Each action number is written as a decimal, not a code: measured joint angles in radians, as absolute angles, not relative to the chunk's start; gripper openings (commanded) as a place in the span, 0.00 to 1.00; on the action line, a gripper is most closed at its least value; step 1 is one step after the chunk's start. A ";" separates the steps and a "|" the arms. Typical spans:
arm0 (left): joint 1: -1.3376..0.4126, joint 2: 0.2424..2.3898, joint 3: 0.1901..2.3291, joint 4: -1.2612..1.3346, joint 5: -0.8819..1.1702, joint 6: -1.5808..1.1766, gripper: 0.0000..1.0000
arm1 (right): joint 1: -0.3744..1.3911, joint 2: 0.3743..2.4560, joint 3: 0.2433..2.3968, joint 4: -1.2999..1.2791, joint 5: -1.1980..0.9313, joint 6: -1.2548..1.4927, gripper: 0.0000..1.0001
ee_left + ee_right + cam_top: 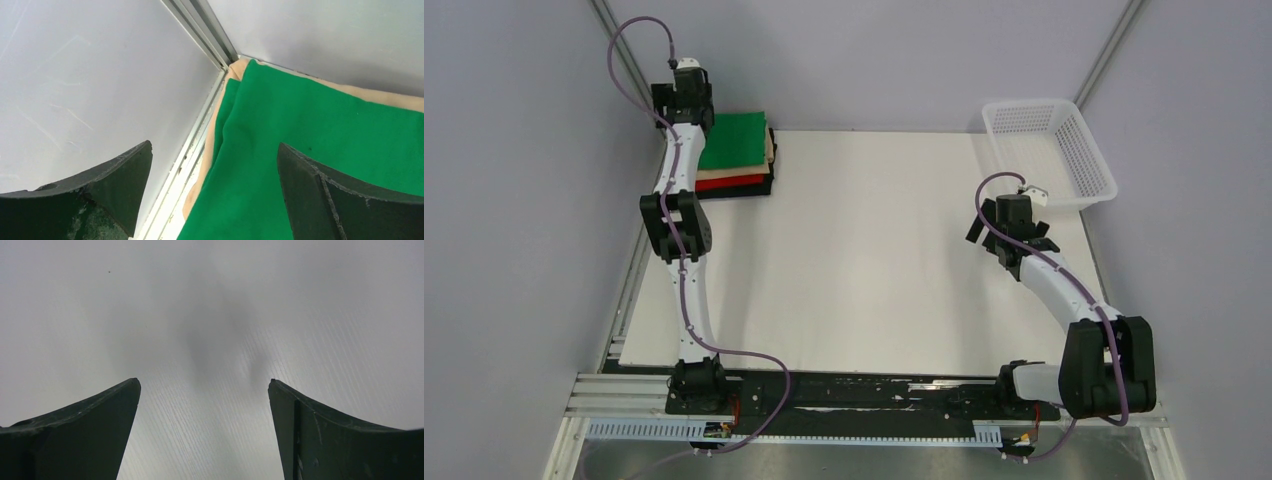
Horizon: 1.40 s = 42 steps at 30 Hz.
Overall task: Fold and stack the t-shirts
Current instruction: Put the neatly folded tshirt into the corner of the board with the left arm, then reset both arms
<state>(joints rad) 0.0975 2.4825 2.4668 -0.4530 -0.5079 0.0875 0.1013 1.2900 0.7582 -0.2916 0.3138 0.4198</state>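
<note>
The right fingers (95, 425) hung wide apart over the white surface (854, 260), holding nothing. Farther back, the left fingers (110, 185), also wide, hovered above the stack in the far-left corner: green shirt (734, 140) on top, then beige shirt (772, 148), red shirt (729, 182) and black shirt (746, 191). A basket (1084, 160) sat far right.

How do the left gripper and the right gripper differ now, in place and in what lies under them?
Place: the left gripper is at the far left corner; the right gripper is on the right side, near the white basket. Beneath: the left gripper hangs over the green t-shirt at its edge, the right gripper over bare table. Both are open and hold nothing.
</note>
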 measured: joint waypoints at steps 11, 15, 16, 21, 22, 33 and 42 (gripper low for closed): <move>0.067 2.269 2.241 -0.503 -0.420 -0.055 1.00 | 0.101 1.254 0.772 -0.319 0.303 0.431 1.00; 0.014 2.084 2.093 -0.531 -0.420 -0.110 1.00 | 0.102 1.211 0.778 -0.340 0.283 0.459 1.00; -0.006 2.021 2.027 -0.518 -0.420 -0.125 1.00 | 0.102 1.196 0.778 -0.346 0.275 0.464 1.00; -0.126 1.691 1.627 -0.453 -0.413 -0.203 1.00 | 0.103 1.086 0.761 -0.361 0.239 0.495 1.00; -0.146 1.627 1.543 -0.443 -0.404 -0.223 1.00 | 0.104 1.062 0.753 -0.362 0.233 0.501 1.00; -0.167 1.098 0.892 -0.354 -0.183 -0.390 1.00 | 0.104 0.857 0.604 -0.387 0.181 0.532 1.00; -0.173 0.986 0.763 -0.294 -0.056 -0.403 1.00 | 0.104 0.805 0.585 -0.391 0.180 0.543 1.00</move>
<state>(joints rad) -0.1726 0.9859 0.7628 -0.2935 -0.0559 -0.4034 0.1043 0.8047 0.5854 -0.3912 0.1802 0.5426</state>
